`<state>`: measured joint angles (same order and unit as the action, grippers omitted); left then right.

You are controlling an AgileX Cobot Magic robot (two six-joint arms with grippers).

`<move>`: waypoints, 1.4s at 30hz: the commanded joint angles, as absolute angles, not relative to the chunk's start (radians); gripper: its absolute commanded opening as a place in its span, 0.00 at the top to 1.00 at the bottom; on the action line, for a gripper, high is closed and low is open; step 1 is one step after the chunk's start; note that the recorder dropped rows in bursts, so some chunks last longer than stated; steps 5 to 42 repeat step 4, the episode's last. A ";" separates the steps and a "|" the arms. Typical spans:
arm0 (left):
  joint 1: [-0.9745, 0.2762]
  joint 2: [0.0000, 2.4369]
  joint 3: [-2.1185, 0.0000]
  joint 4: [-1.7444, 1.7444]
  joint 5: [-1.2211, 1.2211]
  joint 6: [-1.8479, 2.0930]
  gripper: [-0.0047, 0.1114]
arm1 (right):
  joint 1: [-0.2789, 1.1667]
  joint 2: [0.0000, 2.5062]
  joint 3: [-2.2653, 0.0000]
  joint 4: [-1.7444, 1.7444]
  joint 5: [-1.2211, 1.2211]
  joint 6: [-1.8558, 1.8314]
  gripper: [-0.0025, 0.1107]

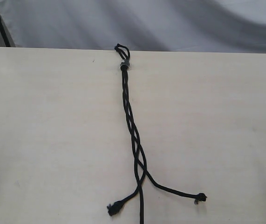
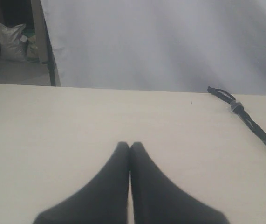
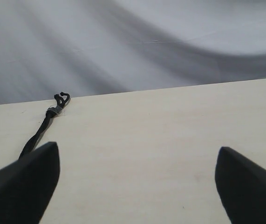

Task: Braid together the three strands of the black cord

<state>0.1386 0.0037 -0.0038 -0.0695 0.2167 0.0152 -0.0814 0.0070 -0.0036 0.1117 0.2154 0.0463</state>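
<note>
1. The black cord [image 1: 132, 126] lies along the middle of the pale table [image 1: 39, 140]; its small loop [image 1: 121, 48] sits at the far edge, with the greyish band [image 1: 124, 65] just below it.
2. Below the band the three strands [image 1: 137, 158] cross over one another down most of the length; near the front they part, one end lying to the left [image 1: 112, 208], one to the right [image 1: 200, 198], and the third running off the near edge.
3. The left gripper [image 2: 130, 145] has its jaws pressed together, holding nothing; it is well apart from the cord [image 2: 249, 121].
4. The right gripper [image 3: 137, 156] has its jaws wide apart over bare table; one finger [image 3: 25, 182] hides the cord's lower run [image 3: 37, 135].
5. A white cloth [image 1: 170, 23] hangs behind the table; beside it stand a dark pole [image 2: 51, 65] and a grey sack [image 2: 11, 39].
</note>
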 commanded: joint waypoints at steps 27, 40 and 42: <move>0.142 0.000 0.000 -0.076 0.217 0.011 0.96 | -0.088 0.000 0.000 0.100 0.216 0.037 0.23; 0.142 0.000 0.000 -0.076 0.217 0.011 0.96 | -0.088 0.000 0.000 0.100 0.216 0.037 0.23; 0.142 0.000 0.000 -0.076 0.217 0.011 0.96 | -0.088 0.000 0.000 0.100 0.216 0.037 0.23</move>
